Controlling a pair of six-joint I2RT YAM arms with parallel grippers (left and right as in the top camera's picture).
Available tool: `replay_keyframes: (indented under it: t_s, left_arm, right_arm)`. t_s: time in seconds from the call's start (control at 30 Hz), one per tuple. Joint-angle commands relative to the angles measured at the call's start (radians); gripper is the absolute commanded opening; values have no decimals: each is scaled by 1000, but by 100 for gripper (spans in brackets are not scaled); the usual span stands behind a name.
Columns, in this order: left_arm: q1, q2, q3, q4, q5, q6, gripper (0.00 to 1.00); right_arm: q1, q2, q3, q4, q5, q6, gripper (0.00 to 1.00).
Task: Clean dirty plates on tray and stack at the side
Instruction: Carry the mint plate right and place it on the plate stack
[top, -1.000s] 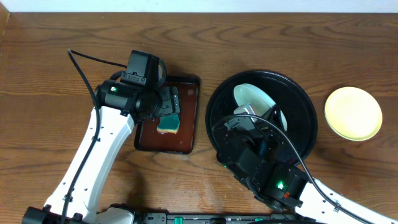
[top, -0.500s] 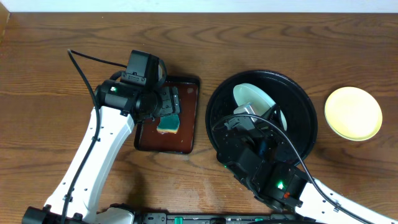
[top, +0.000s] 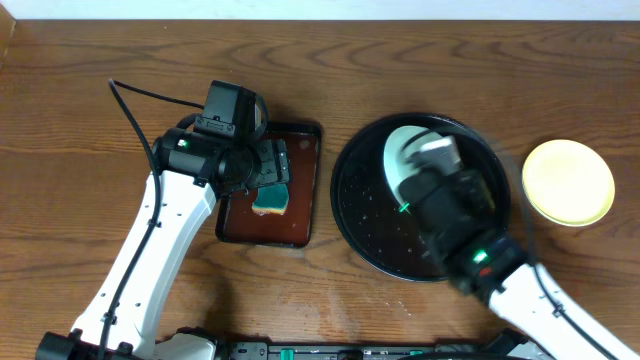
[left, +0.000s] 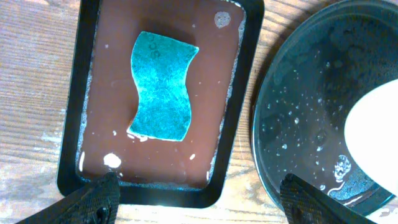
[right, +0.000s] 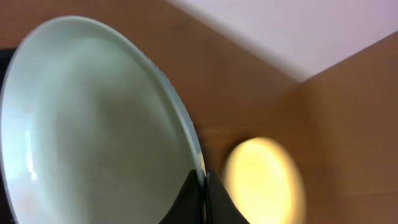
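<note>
The round black tray lies right of centre; it also shows in the left wrist view. My right gripper is shut on the rim of a white plate, held tilted above the tray; the plate shows overhead, and at the right edge of the left wrist view. A pale yellow plate sits on the table right of the tray, blurred in the right wrist view. My left gripper is open, above the reddish-brown tray. A third plate is not in view.
A rectangular reddish-brown tray left of the black tray holds a teal sponge in shallow liquid; it also shows in the left wrist view. Water drops cover the black tray. The left arm spans the front left.
My right arm has moved a little right and down, taking the white plate with it. The left arm has not moved.
</note>
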Motion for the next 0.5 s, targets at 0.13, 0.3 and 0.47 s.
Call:
replay_keyframes:
  t_s: [0.13,0.3,0.47]
  left_arm:
    - [-1,-1,14,-5,6,-3,83]
    - [-1,-1,14,-5,5,-3,83]
    - [-1,-1,14,-5,5,-3,83]
  right_arm:
    - [-620,-23,0,2,-930,122,1]
    - [-1086,42,-1,30,-1067,230,1]
    - [-1349,159,-1,103,-1074,320,1]
